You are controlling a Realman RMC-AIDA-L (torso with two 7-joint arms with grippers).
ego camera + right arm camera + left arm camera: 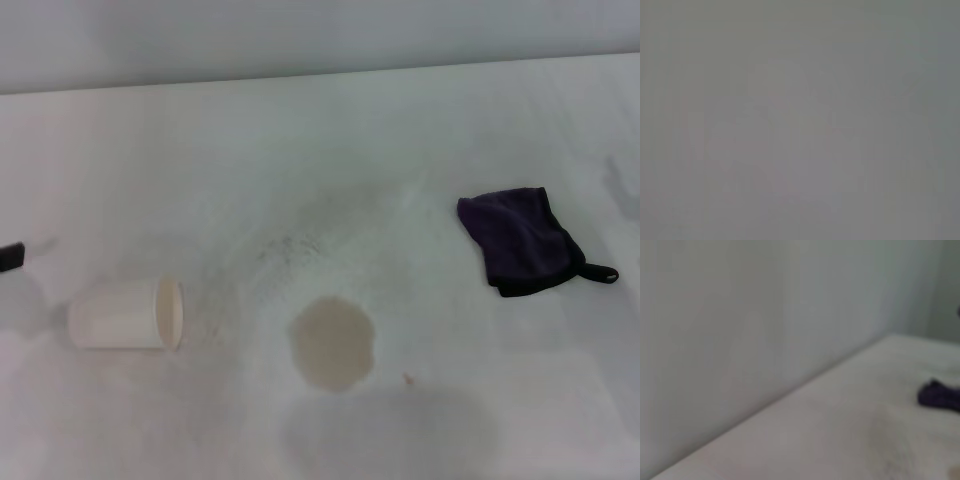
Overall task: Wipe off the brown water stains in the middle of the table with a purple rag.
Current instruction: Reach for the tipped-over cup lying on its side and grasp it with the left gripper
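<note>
The brown water stain [333, 342] is a pale tan roundish blotch on the white table [330, 140], near the front middle. The purple rag [518, 238] lies crumpled on the table to the right of the stain and farther back, with its black loop [600, 272] at its right corner. The rag also shows far off in the left wrist view [940, 395]. A small black part of my left gripper [9, 257] shows at the left edge of the head view, far from the stain and the rag. My right gripper is out of view, and the right wrist view shows only plain grey.
A white cup [127, 314] lies on its side to the left of the stain, its mouth facing the stain. Faint grey speckled smudges [290, 243] mark the table behind the stain. A grey wall [740, 315] runs along the table's far edge.
</note>
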